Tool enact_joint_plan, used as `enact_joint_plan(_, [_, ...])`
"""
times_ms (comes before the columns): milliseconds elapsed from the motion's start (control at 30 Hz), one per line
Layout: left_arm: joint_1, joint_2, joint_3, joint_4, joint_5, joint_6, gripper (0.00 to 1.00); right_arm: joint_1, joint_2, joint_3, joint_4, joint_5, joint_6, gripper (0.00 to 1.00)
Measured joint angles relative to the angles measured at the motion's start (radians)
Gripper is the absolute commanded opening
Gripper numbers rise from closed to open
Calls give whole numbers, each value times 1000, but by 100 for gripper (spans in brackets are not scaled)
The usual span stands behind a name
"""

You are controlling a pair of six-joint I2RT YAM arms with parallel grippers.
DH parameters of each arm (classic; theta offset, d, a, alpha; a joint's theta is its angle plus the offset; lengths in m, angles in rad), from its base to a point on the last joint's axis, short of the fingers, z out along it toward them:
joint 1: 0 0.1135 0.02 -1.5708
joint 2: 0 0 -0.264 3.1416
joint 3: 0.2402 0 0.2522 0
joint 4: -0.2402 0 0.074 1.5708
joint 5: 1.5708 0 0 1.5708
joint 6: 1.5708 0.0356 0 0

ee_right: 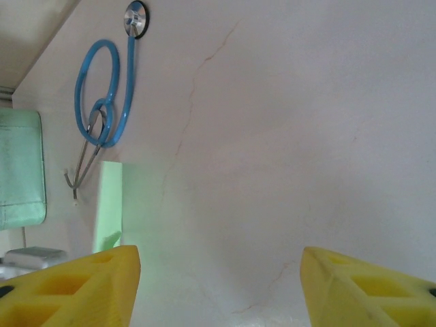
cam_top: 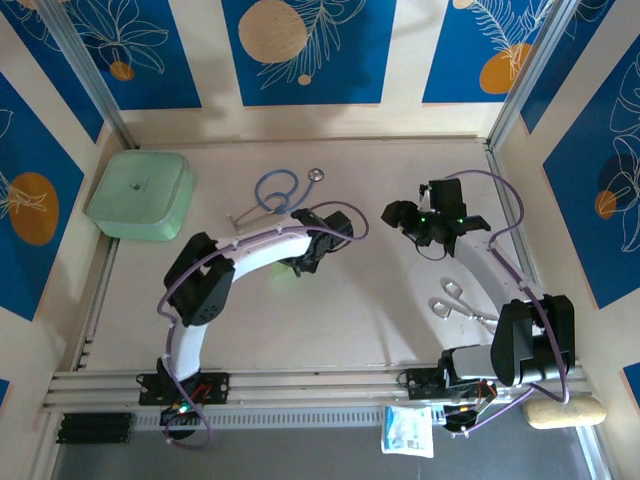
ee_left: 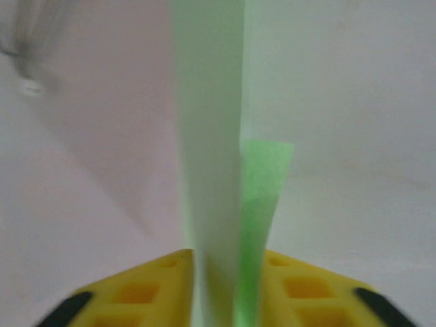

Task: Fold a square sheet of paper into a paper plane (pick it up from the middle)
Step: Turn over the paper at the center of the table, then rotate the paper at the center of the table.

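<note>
Pale green paper [ee_left: 208, 136], folded into layers, stands on edge between the yellow fingers [ee_left: 136, 293] of my left end effector [ee_left: 228, 257], near the middle of the worktop [cam_top: 350, 310]. One tall, pale layer rises past the top of the left wrist view, and a shorter, brighter green flap leans beside it. The fingers sit close against the paper on both sides, but I cannot tell whether they are pressing it or have let go.

From my right wrist the paper is an upright strip just below the metal tubes of the blue stethoscope [ee_right: 102, 88]. My right end effector [ee_right: 221, 252] is released, its fingers well apart over bare worktop.

A thick mint-green box [cam_top: 140, 195] sits at the far left. Scissors [cam_top: 455, 300] lie beside my right arm.
</note>
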Motion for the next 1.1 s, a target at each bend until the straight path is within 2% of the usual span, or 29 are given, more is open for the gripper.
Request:
enact_joint_plan(267, [110, -50, -143, 230, 383, -27, 62, -6, 2, -6, 9, -28, 12, 64])
enact_joint_plan(433, [207, -220, -246, 352, 532, -51, 74, 49, 62, 8, 13, -41, 12, 64])
enact_joint_plan(700, [412, -533, -497, 474, 557, -104, 100, 317, 278, 126, 27, -73, 31, 60])
enact_joint_plan(933, [544, -739, -686, 497, 533, -133, 99, 514, 531, 338, 19, -113, 48, 55])
enact_joint_plan(1100, [599, -820, -774, 526, 540, -156, 99, 576, 676, 478, -13, -127, 48, 54])
